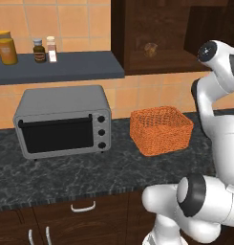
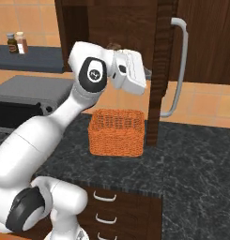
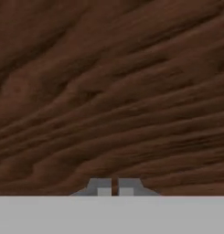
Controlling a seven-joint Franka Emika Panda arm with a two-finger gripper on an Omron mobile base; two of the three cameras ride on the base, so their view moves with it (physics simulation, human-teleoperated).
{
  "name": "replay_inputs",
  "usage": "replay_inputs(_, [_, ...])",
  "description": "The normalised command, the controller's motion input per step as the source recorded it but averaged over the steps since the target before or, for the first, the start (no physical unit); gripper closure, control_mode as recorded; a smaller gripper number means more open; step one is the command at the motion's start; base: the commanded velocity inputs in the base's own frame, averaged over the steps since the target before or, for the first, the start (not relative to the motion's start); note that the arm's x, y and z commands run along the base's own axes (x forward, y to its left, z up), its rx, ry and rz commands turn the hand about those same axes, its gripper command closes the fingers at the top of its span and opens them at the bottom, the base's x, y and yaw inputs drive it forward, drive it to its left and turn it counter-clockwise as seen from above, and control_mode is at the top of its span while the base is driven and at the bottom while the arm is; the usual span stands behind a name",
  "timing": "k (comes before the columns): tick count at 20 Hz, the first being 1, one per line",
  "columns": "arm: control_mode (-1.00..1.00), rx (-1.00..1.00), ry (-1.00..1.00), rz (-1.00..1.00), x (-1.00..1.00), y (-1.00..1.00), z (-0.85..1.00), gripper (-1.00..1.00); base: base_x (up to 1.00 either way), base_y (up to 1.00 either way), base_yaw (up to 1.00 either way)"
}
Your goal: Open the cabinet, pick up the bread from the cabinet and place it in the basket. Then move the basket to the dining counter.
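The two-finger gripper (image 3: 111, 187) has its tips pressed nearly together on nothing, facing dark brown wood grain of the open cabinet door (image 2: 159, 70) close ahead. The small dark-brown bread lump (image 1: 150, 49) sits on the shelf inside the dark wooden wall cabinet (image 1: 156, 36), apart from the hand. Below, the orange woven mesh basket (image 2: 117, 131) rests on the black marbled counter (image 2: 196, 154), beside the grey toaster oven (image 1: 63, 121).
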Motion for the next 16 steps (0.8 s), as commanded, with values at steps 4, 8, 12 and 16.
replay_inputs(4, [-1.0,0.01,-0.03,0.04,-0.13,-0.07,0.0,1.0,0.0,0.0,0.0])
replay_inputs(8, [-1.0,0.0,-0.23,0.09,-0.72,0.39,0.29,1.0,0.0,0.0,0.0])
replay_inputs(12, [-1.0,0.0,0.05,0.28,-0.35,0.81,0.39,1.0,0.0,0.0,0.0])
replay_inputs(16, [-1.0,0.0,0.08,0.52,-0.04,0.79,0.17,1.0,0.0,0.0,0.0])
